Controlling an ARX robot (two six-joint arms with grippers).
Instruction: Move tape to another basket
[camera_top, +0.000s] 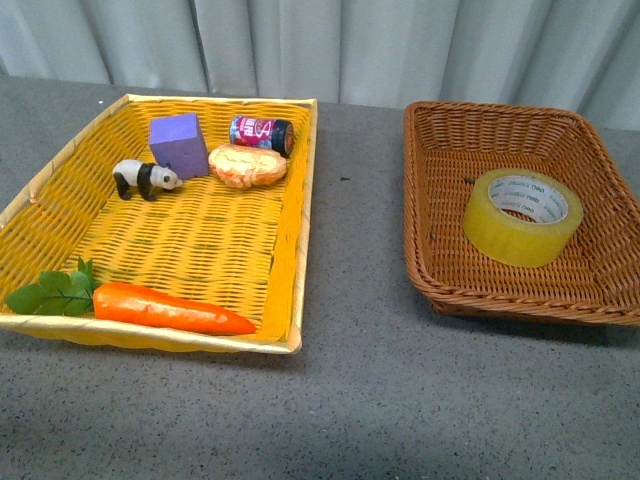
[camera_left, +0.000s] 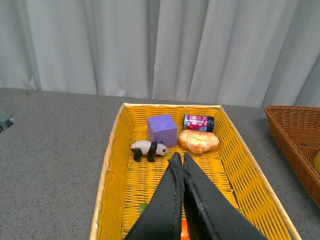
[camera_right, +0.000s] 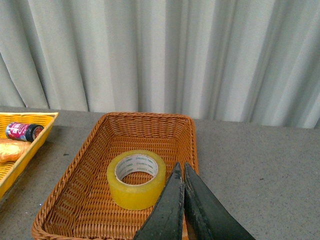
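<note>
The tape (camera_top: 522, 216), a wide yellowish roll with a white printed core, lies flat inside the brown wicker basket (camera_top: 440, 270) on the right of the table. In the right wrist view the tape (camera_right: 136, 179) sits in the basket (camera_right: 75, 192), and my right gripper (camera_right: 180, 167) is shut and empty, hanging above the basket's near side, a little apart from the roll. My left gripper (camera_left: 179, 158) is shut with nothing in it, above the yellow tray (camera_left: 112, 165). Neither arm shows in the front view.
The yellow woven tray (camera_top: 290, 250) on the left holds a purple block (camera_top: 177, 142), a toy panda (camera_top: 145, 179), a small can (camera_top: 262, 132), a bread roll (camera_top: 247, 165) and a carrot (camera_top: 170, 307). Grey tabletop lies between the two containers. A pale curtain hangs behind.
</note>
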